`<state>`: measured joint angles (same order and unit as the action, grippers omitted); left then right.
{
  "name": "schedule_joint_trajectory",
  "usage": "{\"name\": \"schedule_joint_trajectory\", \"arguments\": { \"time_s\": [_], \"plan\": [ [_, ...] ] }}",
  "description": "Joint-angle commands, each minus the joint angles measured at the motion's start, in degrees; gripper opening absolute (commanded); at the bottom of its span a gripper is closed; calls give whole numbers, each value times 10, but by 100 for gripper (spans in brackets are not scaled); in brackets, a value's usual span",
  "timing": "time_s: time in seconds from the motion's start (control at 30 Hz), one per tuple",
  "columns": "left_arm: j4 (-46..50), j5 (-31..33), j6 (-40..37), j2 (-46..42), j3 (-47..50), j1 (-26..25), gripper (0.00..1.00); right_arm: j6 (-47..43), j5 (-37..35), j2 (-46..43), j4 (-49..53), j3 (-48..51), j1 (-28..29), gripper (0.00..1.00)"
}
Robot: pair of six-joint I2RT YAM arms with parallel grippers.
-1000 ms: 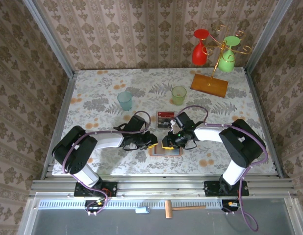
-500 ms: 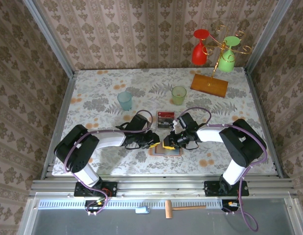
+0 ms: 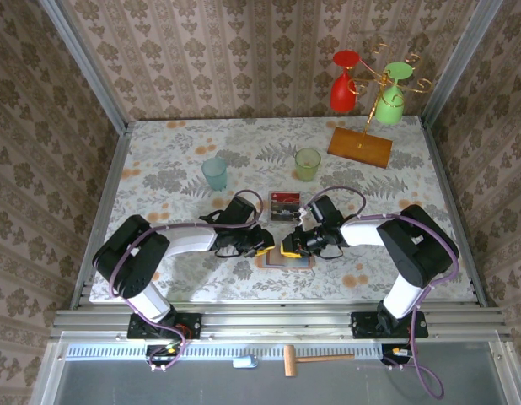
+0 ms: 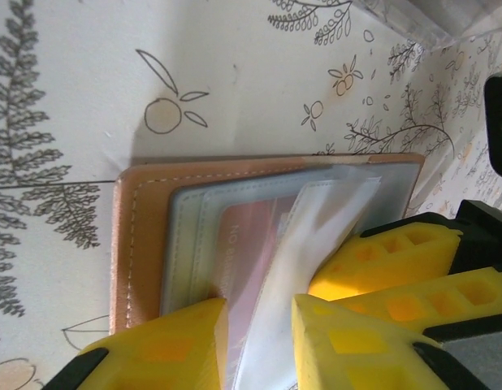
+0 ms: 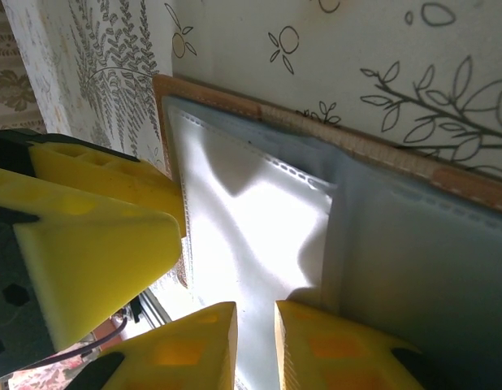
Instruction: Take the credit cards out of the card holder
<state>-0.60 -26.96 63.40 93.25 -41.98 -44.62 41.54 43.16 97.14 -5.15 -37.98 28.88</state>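
Observation:
The salmon-pink card holder (image 3: 299,262) lies open on the table under both grippers. My left gripper (image 4: 259,345) is open a little, with a clear sleeve leaf (image 4: 316,227) standing up between its yellow fingers. A pinkish credit card (image 4: 243,244) sits in the grey-blue pocket of the card holder (image 4: 141,236) beside that leaf. My right gripper (image 5: 256,345) is also slightly open, its fingertips down on a clear sleeve (image 5: 259,219) of the card holder (image 5: 316,126). In the top view the left gripper (image 3: 267,245) and right gripper (image 3: 287,247) nearly touch. One dark red card (image 3: 285,205) lies just behind them.
A pale blue cup (image 3: 215,173) and a green cup (image 3: 307,163) stand behind the work area. At the far right an orange stand base (image 3: 360,146) carries a red glass (image 3: 343,89) and a green glass (image 3: 390,103). A clear plastic edge (image 4: 434,24) shows beyond the holder.
The right wrist has edged slightly to the right and its jaws have narrowed a little. The left arm has barely shifted. The card holder stays where it was.

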Motion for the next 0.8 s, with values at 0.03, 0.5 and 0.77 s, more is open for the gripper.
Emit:
{"name": "schedule_joint_trajectory", "arguments": {
  "time_s": [0.03, 0.5, 0.77],
  "plan": [
    [23, 8, -6, -5, -15, -5, 29, 11, 18, 13, -23, 17, -8, 19],
    [-36, -20, 15, 16, -19, -11, 23, 8, 30, 13, -26, 21, -14, 19],
    [-39, -24, 11, 15, -22, -11, 23, 8, 28, -14, -7, 18, -15, 25]
  ]
}}
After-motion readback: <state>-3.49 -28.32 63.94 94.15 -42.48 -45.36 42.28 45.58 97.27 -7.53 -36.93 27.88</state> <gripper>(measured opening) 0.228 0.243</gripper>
